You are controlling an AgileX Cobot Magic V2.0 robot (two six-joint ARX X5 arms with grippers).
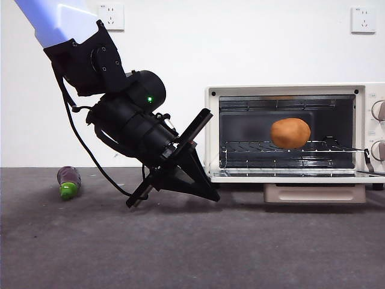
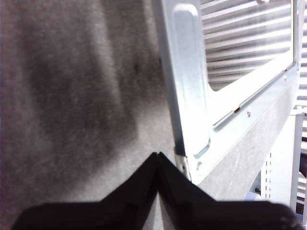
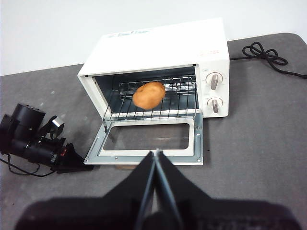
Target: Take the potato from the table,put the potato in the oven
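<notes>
The orange-brown potato (image 1: pixel 290 133) rests on the wire rack inside the cream-white oven (image 1: pixel 289 90), whose door (image 1: pixel 295 178) lies folded down flat. The right wrist view also has the potato (image 3: pixel 149 94) on the rack. My left gripper (image 1: pixel 211 196) is shut and empty, low over the table (image 1: pixel 180 253), its tips just beside the left corner of the open door (image 2: pixel 192 96). My right gripper (image 3: pixel 156 153) is shut with nothing in it, held high above the table in front of the oven (image 3: pixel 158 43).
A small dark purple eggplant (image 1: pixel 68 182) with a green cap lies on the table at the far left. The oven's black power cord (image 3: pixel 264 52) curls on the table behind its right side. A white wall with sockets backs the table.
</notes>
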